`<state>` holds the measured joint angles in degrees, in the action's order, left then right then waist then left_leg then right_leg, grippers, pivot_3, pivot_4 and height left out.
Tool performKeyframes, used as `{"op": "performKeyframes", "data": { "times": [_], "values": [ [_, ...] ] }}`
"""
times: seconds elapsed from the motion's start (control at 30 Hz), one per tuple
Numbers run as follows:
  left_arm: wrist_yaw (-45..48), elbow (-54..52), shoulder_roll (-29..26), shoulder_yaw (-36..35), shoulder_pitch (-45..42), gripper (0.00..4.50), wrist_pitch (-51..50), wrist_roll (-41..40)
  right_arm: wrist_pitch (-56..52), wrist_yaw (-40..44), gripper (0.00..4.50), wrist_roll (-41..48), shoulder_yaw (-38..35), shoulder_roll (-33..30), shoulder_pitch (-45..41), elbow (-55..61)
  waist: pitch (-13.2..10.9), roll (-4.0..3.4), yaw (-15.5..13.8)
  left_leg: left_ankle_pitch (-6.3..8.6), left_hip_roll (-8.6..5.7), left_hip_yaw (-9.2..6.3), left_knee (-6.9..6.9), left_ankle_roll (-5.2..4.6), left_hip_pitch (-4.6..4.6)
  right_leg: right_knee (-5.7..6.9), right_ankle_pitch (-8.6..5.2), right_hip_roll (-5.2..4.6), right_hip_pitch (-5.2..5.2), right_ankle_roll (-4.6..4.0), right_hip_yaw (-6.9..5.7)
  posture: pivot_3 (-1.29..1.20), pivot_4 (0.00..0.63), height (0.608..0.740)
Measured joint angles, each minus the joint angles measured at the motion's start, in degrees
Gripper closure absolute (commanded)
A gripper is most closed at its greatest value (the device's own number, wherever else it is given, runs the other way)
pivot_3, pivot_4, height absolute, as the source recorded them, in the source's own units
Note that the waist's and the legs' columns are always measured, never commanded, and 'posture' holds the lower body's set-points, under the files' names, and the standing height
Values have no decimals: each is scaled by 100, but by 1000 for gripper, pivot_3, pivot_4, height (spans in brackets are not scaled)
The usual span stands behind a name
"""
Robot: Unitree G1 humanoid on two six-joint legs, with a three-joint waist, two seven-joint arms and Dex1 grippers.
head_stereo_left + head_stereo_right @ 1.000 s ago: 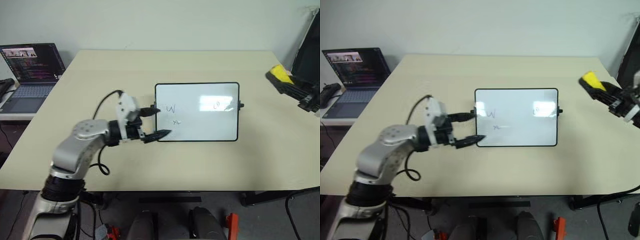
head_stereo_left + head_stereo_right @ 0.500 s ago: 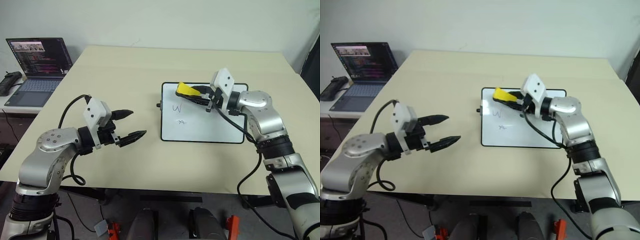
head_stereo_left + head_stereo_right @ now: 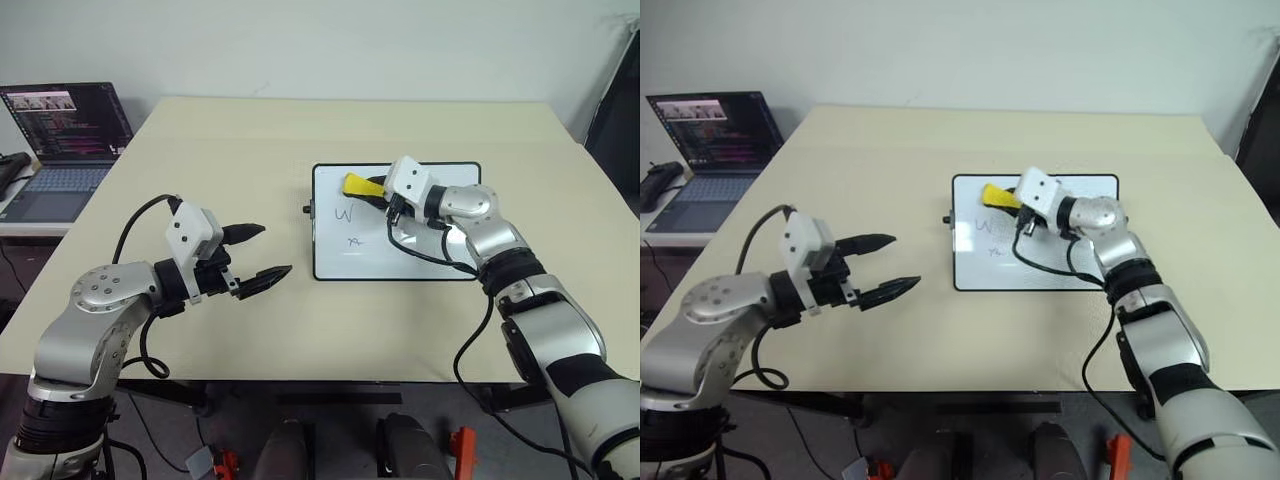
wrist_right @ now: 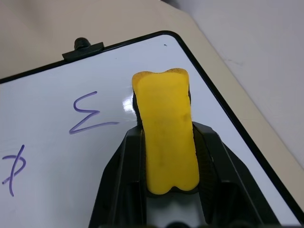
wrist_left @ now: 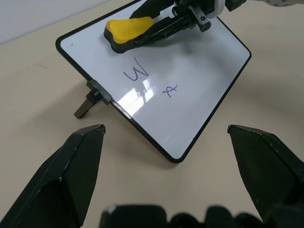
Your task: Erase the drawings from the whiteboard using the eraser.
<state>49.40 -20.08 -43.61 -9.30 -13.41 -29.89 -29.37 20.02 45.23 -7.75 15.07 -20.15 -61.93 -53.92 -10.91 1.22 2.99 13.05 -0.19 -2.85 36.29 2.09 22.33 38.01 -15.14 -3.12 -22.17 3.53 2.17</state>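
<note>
Eraser (image 3: 360, 185) clamped in right gripper (image 3: 372, 189), frame centre; W mark (image 3: 344, 214) just below on whiteboard (image 3: 440, 262).

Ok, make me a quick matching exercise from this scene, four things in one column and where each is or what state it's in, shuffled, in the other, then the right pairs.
Things
1. eraser
2. left gripper
3. laptop
4. W drawing

Places or states
A. open, over bare table beside the whiteboard
B. on a side surface past the table's left edge
C. clamped in the right gripper, at the board's top left corner
D. unerased, on the board's left part

Pairs: 1-C, 2-A, 3-B, 4-D
</note>
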Motion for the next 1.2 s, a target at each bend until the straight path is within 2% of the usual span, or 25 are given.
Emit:
{"op": "performKeyframes", "data": {
  "times": [0.23, 0.4, 0.5, 0.7, 0.83, 1.0, 1.2],
  "values": [
    [-23, 2, 21, 12, 59, 0, 0, 20, -119, 705, 3514, -122, 399, 52, 479, 616, 4, 5, 27, 0, 3, -5, -1, 0, -24, 6, 0, 3, 11, 0, 11, 0, 150, 740],
    [-11, 15, 20, 12, 59, 0, 2, 30, -192, 799, 3514, -217, 474, 50, 530, 739, 4, 5, 27, 0, 3, -5, -1, 0, -52, 4, -1, 3, 38, -1, 12, 0, 150, 740],
    [-5, 45, 20, 18, 36, 0, 7, 52, -161, 499, 3514, -306, 499, 132, 396, 504, 4, 5, 36, -1, 4, -5, 0, -1, -58, 5, 0, 4, 40, -2, 16, 0, 150, 740],
    [2, 68, 62, 120, -43, 0, 43, 99, -188, -655, 3515, -653, 421, 256, -320, -168, 4, 5, 28, -21, 2, -4, 0, -15, -58, 2, 8, 6, 40, -29, 14, 0, 150, 740],
    [2, 200, 93, 157, -55, 0, 72, 158, -176, -937, 3515, -753, 424, 325, -446, -368, 4, 5, 25, -21, 2, -5, -2, -14, -56, -1, 13, 5, 40, -21, 16, 0, 150, 740],
    [4, 224, 124, 241, -54, 0, 143, 169, -104, -663, 3515, -755, 418, 334, -276, -204, 5, 6, 30, -21, 5, -6, -10, -14, -58, 0, 17, 6, 39, -14, 14, 0, 150, 740],
    [8, 223, 123, 245, -51, 0, 165, 170, -629, 388, 3516, 69, -59, 85, 317, 657, 3, 5, 20, -21, 5, -11, -18, -14, -25, -4, 15, 5, 10, -10, 13, 0, 150, 740]
  ]
}}
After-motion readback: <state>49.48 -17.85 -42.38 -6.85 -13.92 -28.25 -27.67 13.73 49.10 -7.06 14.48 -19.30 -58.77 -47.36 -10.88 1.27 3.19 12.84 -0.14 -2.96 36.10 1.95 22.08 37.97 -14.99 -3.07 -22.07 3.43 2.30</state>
